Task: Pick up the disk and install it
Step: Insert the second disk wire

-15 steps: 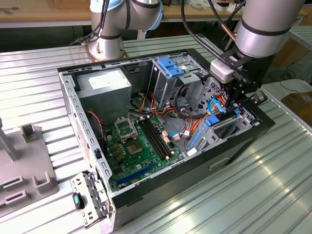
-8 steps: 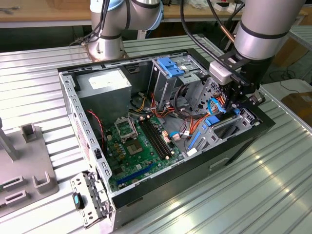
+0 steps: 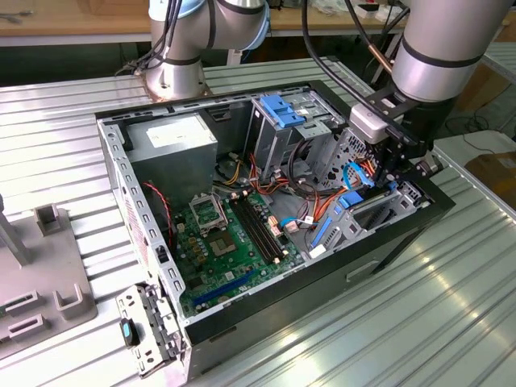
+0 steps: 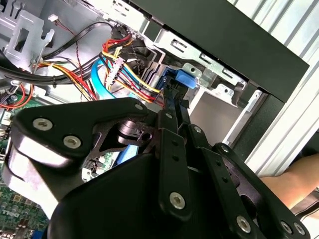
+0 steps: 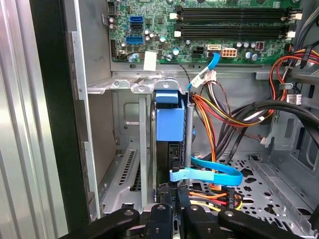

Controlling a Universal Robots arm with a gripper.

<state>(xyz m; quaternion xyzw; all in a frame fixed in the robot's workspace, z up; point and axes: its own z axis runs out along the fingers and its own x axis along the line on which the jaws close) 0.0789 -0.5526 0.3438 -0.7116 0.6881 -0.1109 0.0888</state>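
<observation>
Sitting on the ribbed metal table (image 3: 451,306), the open computer case (image 3: 266,322) lies on its side with the green motherboard (image 3: 234,250) facing up. The arm (image 3: 447,48) reaches down into the case's corner at the exterior view's right, beside the grey drive cage (image 3: 322,153) and a bundle of orange, yellow and red cables (image 5: 219,117).

The gripper (image 5: 177,196) is at the top of the drive bay (image 5: 124,169). Its black fingers (image 5: 173,172) look closed onto the end of the disk (image 5: 167,129), in both wrist views (image 4: 172,99).

The disk stands on edge in the bay slot, blue carrier rail showing, dark body behind it. Its long axis runs in line with the fingers, the far end pointing away from the gripper, toward the bay's metal edge next to the motherboard. A light blue data cable (image 5: 207,174) crosses just beside the fingers. Whether the disk is fully seated I cannot tell.
</observation>
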